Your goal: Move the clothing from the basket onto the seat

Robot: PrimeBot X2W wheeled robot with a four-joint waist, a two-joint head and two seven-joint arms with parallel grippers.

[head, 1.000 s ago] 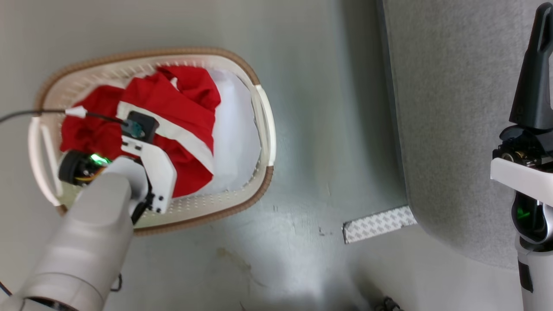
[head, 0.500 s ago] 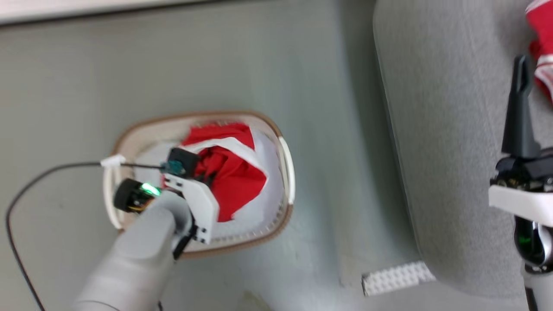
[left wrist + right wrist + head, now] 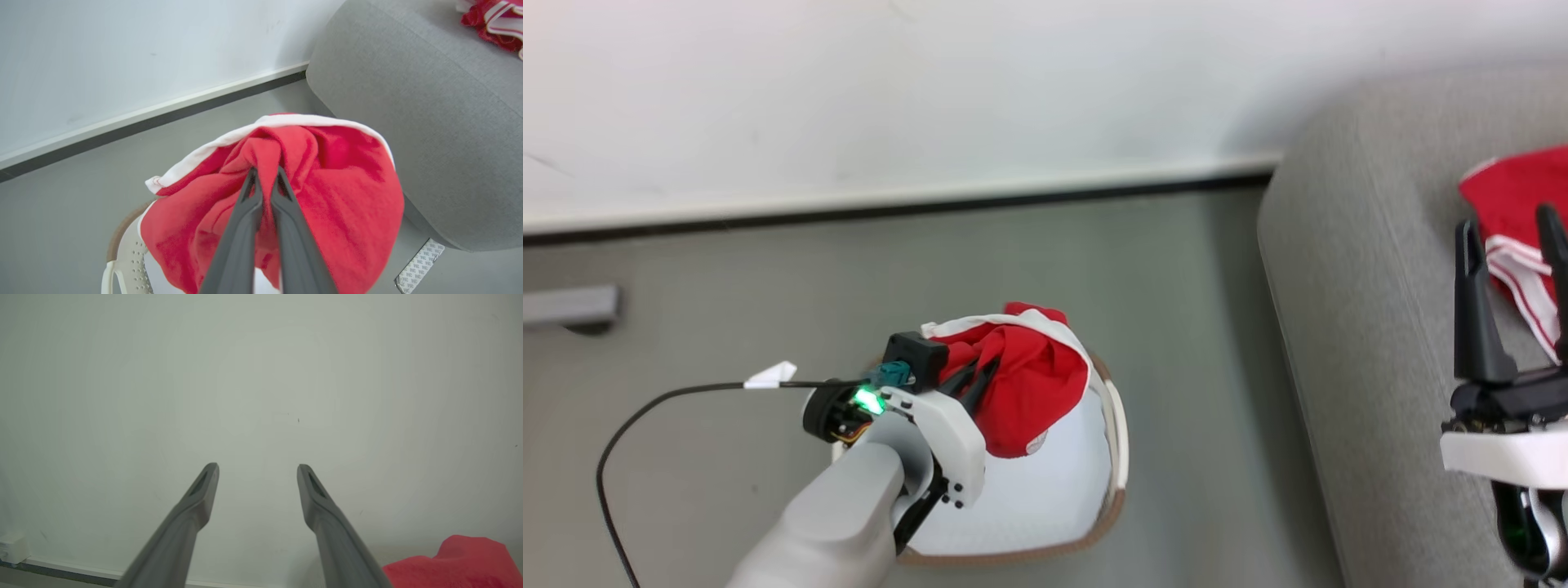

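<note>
- Left gripper: fingers pressed together, pinching a fold of the garment
- Garment: red with a white band along its top edge, bunched round the left fingers and hanging over the basket; whether its lowest fold touches the sheet I cannot tell
- Basket: cream with a brown rim, on the floor at 6 o'clock in the head view, a white loop handle on its 3 o'clock side
- Sheet: plain white, lying flat in the bottom of the basket
- Sofa: grey fabric with a rounded corner, at 3 o'clock of the basket and apart from it
- Second garment: red with white striped trim, lying on the sofa at 2 o'clock in the head view
- Right gripper: fingers spread wide with nothing between them, raised over the sofa in front of the second garment
- Wall: white with a pale skirting board, at 12 o'clock beyond the basket
- Cable: black, trailing from the left wrist toward 9 o'clock
- Strip: pale and patterned, on the floor by the foot of the sofa, in the left wrist view
</note>
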